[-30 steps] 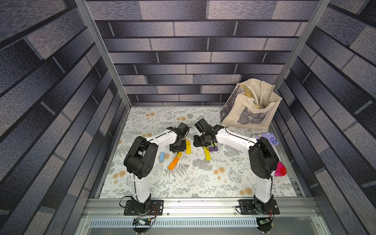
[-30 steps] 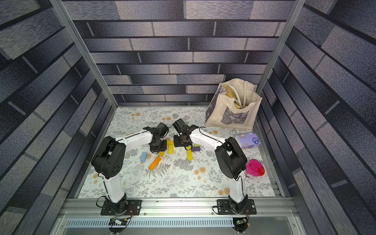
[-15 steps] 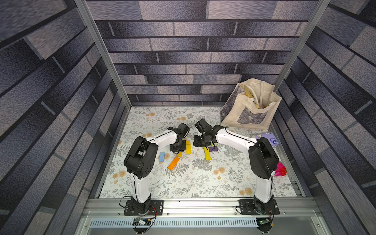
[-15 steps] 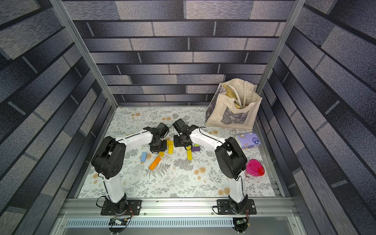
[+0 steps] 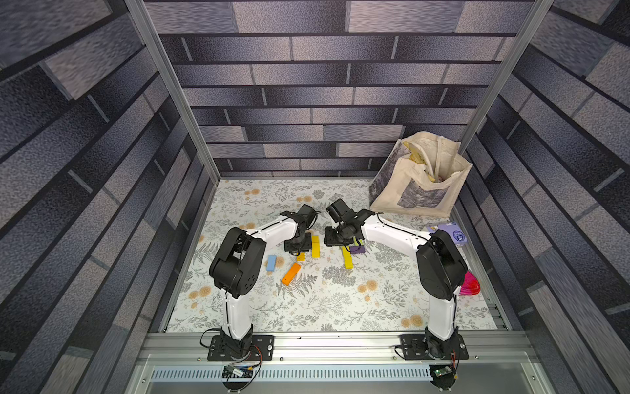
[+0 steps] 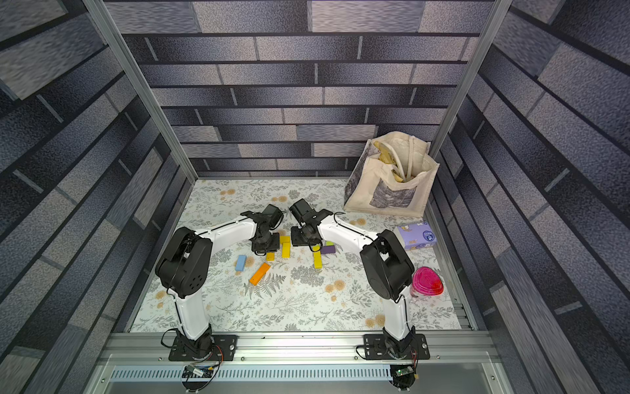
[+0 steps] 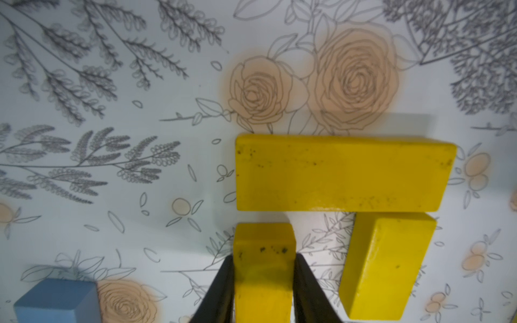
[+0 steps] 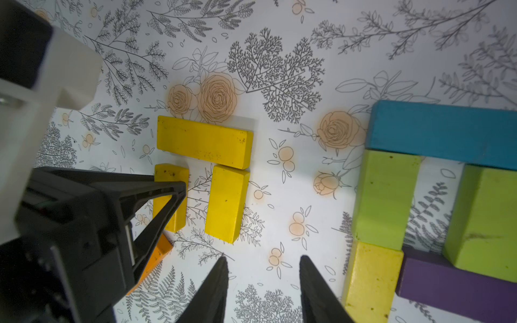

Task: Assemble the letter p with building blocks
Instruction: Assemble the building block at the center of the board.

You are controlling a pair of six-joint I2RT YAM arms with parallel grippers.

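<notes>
In both top views we see a desk (image 5: 306,307) under a floral print, boxed in by dark brick-patterned walls (image 5: 306,112). A cream tote bag (image 5: 421,177) stands in the far right corner, with a lilac tissue pack (image 5: 450,232) and a pink container (image 5: 472,285) along the right edge. The left hand (image 5: 299,247) and right hand (image 5: 335,238) point down at mid-desk, near each other. A light blue block (image 5: 271,262) and an orange block (image 5: 290,273) lie near the left hand's outer side. A purple block (image 5: 358,249) and a pale yellow block (image 5: 347,258) lie just beside the right hand.

From the left wrist, we find the left hand (image 7: 263,256) pinching the held yellow block (image 7: 263,240) by its long sides. A long yellow block (image 7: 341,173) lies crosswise just beyond that block's free end. A short yellow block (image 7: 386,268) lies alongside the hand, its end touching the long one. The light blue block (image 7: 56,300) sits well off on the hand's other side.

From the right wrist, the right hand (image 8: 263,261) shows fingers spread, only bare print between them. Ahead on one side the left hand (image 8: 174,190) grips its block beside the yellow pair. Close on the other side, a teal block (image 8: 444,132) caps two lime green blocks (image 8: 386,198). The pale yellow block (image 8: 372,276) continues one of them end to end. The purple block (image 8: 453,285) runs from it under the other.
</notes>
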